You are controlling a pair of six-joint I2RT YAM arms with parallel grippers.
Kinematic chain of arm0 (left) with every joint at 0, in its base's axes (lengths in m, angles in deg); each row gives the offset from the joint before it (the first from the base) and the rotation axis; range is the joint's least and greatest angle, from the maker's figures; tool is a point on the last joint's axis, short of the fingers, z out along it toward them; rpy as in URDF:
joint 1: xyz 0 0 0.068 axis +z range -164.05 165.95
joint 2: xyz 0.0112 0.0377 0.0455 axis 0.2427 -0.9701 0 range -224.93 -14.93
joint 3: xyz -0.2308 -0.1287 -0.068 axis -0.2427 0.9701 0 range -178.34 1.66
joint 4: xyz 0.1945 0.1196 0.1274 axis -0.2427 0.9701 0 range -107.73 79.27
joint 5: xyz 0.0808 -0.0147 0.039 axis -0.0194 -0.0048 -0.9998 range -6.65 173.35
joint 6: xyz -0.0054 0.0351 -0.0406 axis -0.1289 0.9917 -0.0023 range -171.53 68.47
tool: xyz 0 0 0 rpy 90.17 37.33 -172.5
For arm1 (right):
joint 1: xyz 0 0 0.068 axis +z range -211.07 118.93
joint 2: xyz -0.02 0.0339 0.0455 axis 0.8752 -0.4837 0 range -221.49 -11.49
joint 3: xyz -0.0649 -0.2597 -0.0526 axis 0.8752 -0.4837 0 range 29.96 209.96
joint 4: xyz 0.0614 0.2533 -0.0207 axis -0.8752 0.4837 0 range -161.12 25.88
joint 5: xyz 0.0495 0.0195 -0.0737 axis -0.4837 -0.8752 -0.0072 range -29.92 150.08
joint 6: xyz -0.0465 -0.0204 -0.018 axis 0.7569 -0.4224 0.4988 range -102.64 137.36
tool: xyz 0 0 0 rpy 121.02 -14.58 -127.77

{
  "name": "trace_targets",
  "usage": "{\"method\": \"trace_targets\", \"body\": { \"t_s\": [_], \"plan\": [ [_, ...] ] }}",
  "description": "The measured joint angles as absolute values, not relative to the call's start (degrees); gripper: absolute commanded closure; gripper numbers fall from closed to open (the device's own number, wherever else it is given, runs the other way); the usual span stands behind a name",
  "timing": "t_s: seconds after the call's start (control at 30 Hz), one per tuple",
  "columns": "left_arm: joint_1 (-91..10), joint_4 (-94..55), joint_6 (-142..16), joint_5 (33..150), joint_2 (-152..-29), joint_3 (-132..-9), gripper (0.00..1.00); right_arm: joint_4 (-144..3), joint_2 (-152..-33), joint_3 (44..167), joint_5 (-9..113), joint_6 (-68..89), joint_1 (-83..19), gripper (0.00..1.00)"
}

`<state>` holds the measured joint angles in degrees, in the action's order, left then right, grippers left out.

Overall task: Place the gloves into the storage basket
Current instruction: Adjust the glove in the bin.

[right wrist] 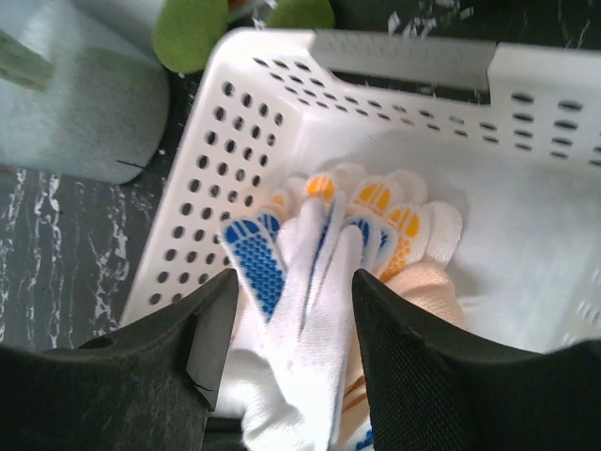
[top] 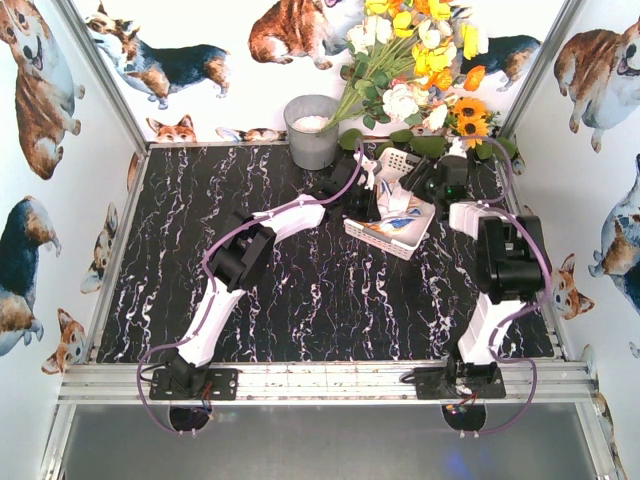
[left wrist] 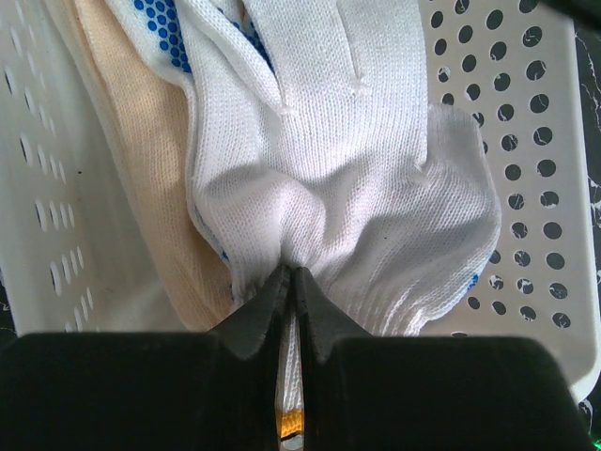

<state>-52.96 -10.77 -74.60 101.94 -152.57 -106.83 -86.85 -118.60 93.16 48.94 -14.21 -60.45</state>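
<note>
Marbled black table (top: 330, 300), corgi walls (top: 40, 90), and the gloves (right wrist: 329, 244) lie piled inside the storage basket (right wrist: 272, 47). Left gripper (left wrist: 290, 274) pinches a white glove (left wrist: 347, 188) tight (risky!); right gripper (right wrist: 291, 310) gapes astride them. Rise while clamped and it could drag back out.

Across the tabletop (top: 330, 300), the near and left stretches are lying open for an arm to sweep through. The far right corner is crowding up: the grey bucket (top: 312, 130) and the flower bunch (top: 420, 60) are standing just behind the storage basket (top: 372, 238), and both arms are converging over it. Inside, the gloves (right wrist: 319, 254) are filling the bucket-side half, with the left end effector (left wrist: 291, 277) and right end effector (right wrist: 291, 291) taking up room there; the remaining basket floor is lying bare.
</note>
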Motion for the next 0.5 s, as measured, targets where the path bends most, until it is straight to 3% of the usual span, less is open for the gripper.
{"method": "trace_targets", "body": {
  "t_s": [0.13, 0.5],
  "plan": [
    [-52.96, -10.77, -74.6, 101.97, -152.57, -106.83, 1.0, -85.36, -113.42, 92.88, 49.56, -12.25, -60.43, 0.47],
    [-52.96, -10.81, -74.63, 101.97, -152.57, -106.83, 1.0, -76.73, -111.96, 95.5, 44.29, -7.44, -56.95, 0.66]
  ]
}}
